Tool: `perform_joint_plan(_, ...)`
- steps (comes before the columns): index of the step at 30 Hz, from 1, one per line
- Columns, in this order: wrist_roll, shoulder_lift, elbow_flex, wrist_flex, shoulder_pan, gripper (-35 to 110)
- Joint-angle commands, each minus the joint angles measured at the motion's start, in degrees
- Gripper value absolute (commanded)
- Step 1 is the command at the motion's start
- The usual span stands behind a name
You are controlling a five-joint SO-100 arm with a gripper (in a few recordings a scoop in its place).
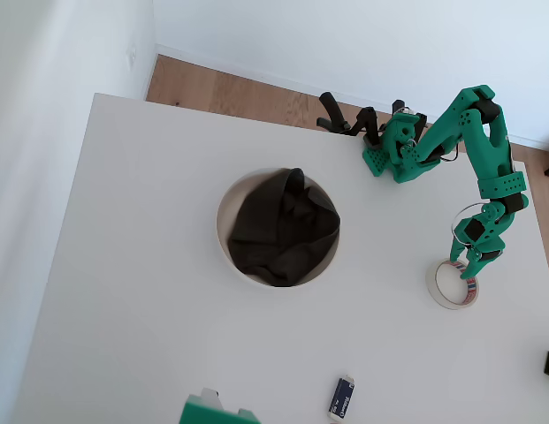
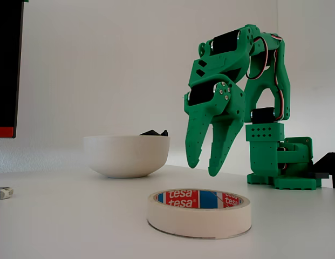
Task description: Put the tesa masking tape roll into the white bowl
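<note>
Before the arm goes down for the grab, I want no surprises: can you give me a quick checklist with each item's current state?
1. Tape roll lies flat on the table: ok.
2. Hand open: ok, the fingers stand apart in the fixed view.
3. Hand above the roll, not touching: ok in the fixed view; the overhead view puts it over the roll's upper right rim.
4. A finger lined up to enter the ring's hole: cannot tell.
5. White bowl has room: not ok for bare space, since a dark cloth fills most of it; the roll would land on the cloth.
6. Path from roll to bowl free of other things: ok.
</note>
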Motion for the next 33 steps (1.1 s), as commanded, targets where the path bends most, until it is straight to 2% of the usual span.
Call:
perform_joint_plan(1,1.85,3.60,-3.96,1.23,-1.32,16)
perform_joint_plan(33,8.79,-5.54,-3.87,2.02,-6.86,15)
